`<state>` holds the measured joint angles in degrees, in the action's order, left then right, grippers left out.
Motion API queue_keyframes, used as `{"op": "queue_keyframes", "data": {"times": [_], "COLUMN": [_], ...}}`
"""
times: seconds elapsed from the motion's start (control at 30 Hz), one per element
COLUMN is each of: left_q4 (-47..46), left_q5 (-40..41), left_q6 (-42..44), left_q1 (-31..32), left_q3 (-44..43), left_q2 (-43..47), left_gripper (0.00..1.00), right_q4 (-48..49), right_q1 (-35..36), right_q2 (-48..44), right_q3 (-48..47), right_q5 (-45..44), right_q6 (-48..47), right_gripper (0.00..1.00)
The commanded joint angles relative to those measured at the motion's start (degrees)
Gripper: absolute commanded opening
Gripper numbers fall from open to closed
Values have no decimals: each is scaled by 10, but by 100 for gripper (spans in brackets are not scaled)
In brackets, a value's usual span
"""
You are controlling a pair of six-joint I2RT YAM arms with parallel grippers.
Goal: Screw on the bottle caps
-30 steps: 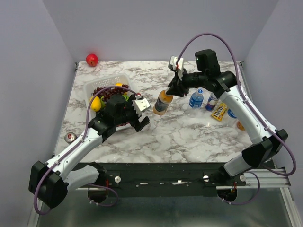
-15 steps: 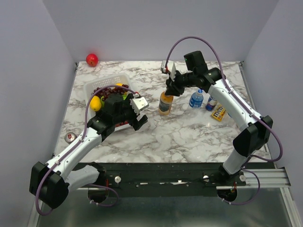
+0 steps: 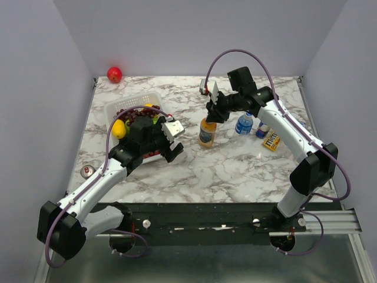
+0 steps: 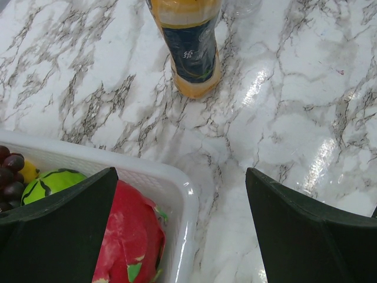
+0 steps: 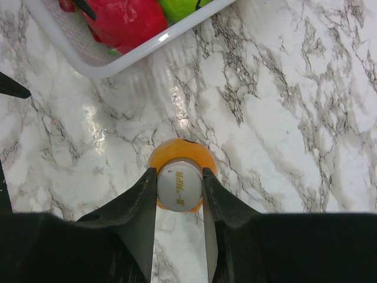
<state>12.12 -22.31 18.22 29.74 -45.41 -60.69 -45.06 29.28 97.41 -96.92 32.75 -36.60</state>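
The round white plastic cap (image 5: 179, 187) tops the upright dark-labelled orange-drink bottle (image 3: 207, 133) mid-table, clamped by the right gripper (image 3: 212, 114). Bare marble table (image 3: 235, 171) lies at its 6 o'clock; at 8 o'clock the left gripper (image 3: 172, 153) gapes over the rim of the white plastic basket (image 4: 187, 200).

fruit basket (image 3: 133, 99), red ball (image 3: 114, 74), candy bag (image 3: 272, 140)

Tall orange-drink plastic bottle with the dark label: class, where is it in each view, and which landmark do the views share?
Top external: bottle mid-table.
Left wrist: bottle top centre.
Right wrist: bottle centre, from above, white round cap in right hand.
Shared landmark: white plastic basket.
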Motion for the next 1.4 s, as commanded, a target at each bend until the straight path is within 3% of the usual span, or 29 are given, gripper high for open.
{"op": "queue_keyframes", "data": {"times": [0.0,1.2,1.23,1.27,1.33,1.37], "left_q4": [-7,-22,-22,-22,-20,-18], "left_q5": [-5,-14,-14,-15,-16,-16], "left_q6": [3,-3,-3,-5,-4,-4], "left_q1": [-5,-8,-8,-8,-9,-9], "left_q3": [6,18,18,17,14,13], "left_q2": [-2,-5,-6,-7,-7,-8], "left_gripper": [99,99,99,99,99,99], "right_q4": [10,34,38,41,47,48], "right_q1": [-1,-1,-1,-1,-1,-1], "right_q2": [8,13,15,16,21,23], "right_q3": [8,28,27,25,21,20], "right_q5": [-10,-40,-40,-41,-45,-48], "right_q6": [-1,28,34,38,44,45], "right_gripper": [24,61,65,77,88,99]}}
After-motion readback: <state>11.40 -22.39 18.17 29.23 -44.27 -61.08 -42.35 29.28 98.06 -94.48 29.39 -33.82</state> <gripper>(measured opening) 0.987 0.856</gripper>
